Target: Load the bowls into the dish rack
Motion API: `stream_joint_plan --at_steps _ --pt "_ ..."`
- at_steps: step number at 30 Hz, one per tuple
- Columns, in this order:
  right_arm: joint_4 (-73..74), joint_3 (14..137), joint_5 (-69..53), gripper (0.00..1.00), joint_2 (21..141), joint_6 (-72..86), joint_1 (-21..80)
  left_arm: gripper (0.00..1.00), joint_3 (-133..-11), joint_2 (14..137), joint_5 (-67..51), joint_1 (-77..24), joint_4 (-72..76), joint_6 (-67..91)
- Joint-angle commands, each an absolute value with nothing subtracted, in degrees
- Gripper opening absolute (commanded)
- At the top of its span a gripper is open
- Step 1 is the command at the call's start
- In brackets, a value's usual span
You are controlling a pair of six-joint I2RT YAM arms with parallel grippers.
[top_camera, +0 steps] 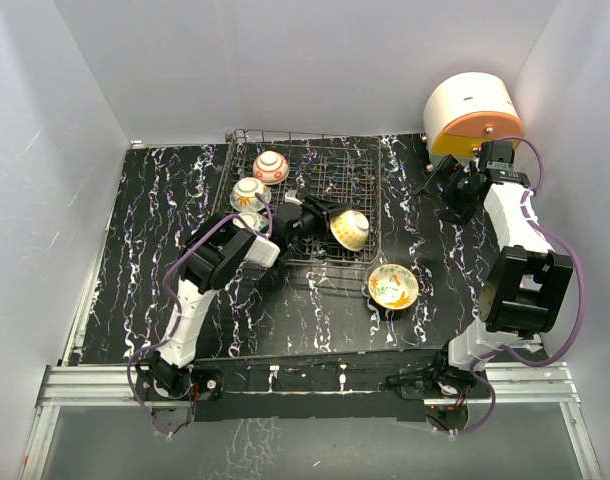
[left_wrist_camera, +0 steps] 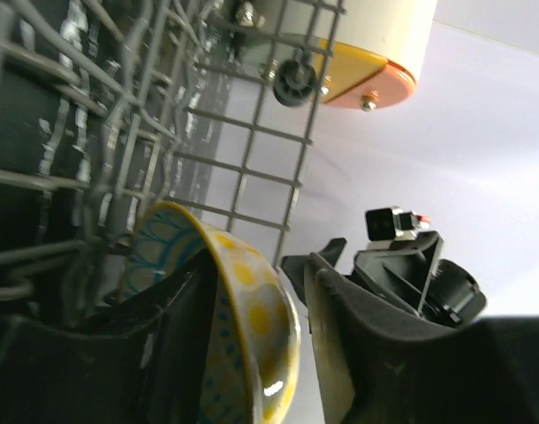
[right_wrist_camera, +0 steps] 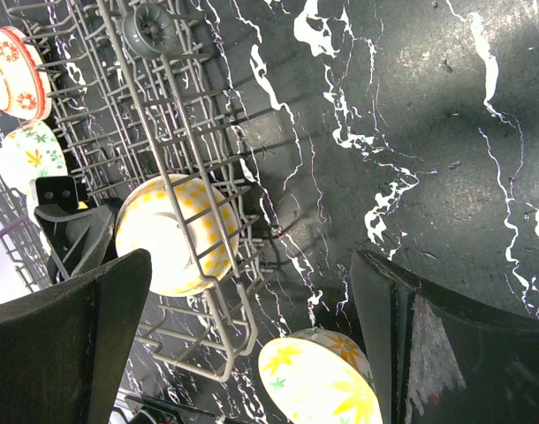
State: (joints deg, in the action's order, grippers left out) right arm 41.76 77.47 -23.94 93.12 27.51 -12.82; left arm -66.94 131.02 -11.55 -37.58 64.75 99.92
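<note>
Left wrist view gives what the top view cannot: the left jaws straddle the wall of the yellow bowl [left_wrist_camera: 247, 327]. One finger [left_wrist_camera: 155, 353] is inside its blue-and-yellow hollow and the other [left_wrist_camera: 358, 353] is outside, with a sliver of light between it and the bowl, so the jaws are parted, not clamped. The top view places this bowl tipped on its side in the rack [top_camera: 315, 165], against the right wall near the front corner. The right wrist view sees it through the wires from outside, and shows the right jaws spread wide with nothing between them, over the dark marbled surface [top_camera: 145, 250] right of the rack.

A strip of surface lies open between the rack and the right arm [top_camera: 515, 240]. A flowered bowl [top_camera: 393, 286] sits upright there, just off the rack's front right corner and apart from it.

In the rack's back left part stand a red bowl [top_camera: 271, 166] and a pale bowl [top_camera: 249, 193]. Another bowl [top_camera: 250, 220] is half hidden by the left arm [top_camera: 220, 260]. A round white and orange drawer unit [top_camera: 472, 115] fills the far right corner, close behind the right arm
</note>
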Motion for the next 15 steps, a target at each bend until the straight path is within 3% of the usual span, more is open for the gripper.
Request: stream_joint_plan --at_steps 1,8,13,15 --pt "39.3 78.9 -24.0 0.99 92.9 27.0 -13.1 0.46 -65.8 126.8 -11.2 -37.0 59.6 95.9" --pt "39.5 79.1 -24.3 0.99 93.0 27.0 -13.1 0.70 -65.1 124.0 -11.8 -35.6 52.0 92.1" --pt "39.5 79.3 -24.5 0.99 93.0 27.1 -13.1 0.96 -65.6 120.0 -11.8 -34.8 39.9 87.1" --pt "39.5 79.1 -24.5 0.99 93.1 27.1 -13.1 0.97 -65.7 118.6 -11.2 -34.4 35.3 85.5"
